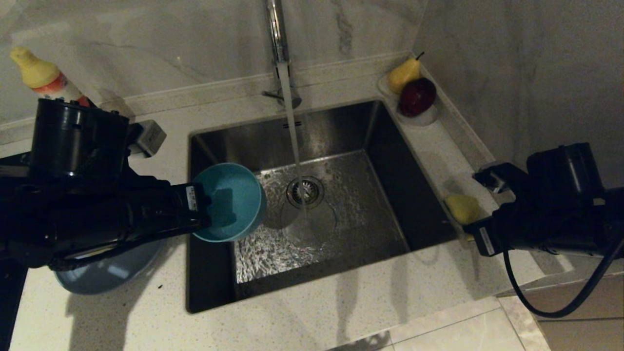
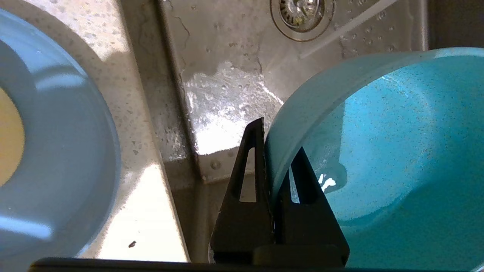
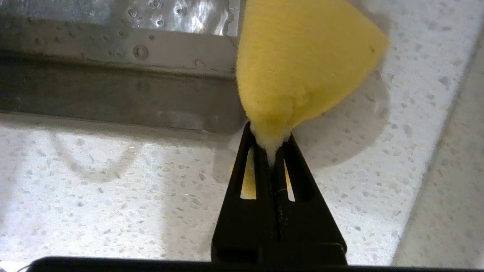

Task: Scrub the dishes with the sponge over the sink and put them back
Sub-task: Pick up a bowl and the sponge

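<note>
Water runs from the tap [image 1: 278,29] into the sink [image 1: 341,195], landing by the drain strainer [image 1: 305,191]. Left gripper [image 2: 278,151] has its fingers pinched on the rim of the teal bowl [image 1: 231,202], held tilted over the sink's left edge. Beside it on the surface lies the light-blue plate [image 1: 105,273]. Right gripper [image 3: 270,145] squeezes the yellow sponge [image 3: 302,64] between closed fingers, on the surface at the sink's right edge.

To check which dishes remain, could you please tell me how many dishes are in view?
3: the teal bowl held over the sink's left edge, the light-blue plate on the counter beneath the left arm, and the white fruit dish back right. Others may be hidden.
</note>
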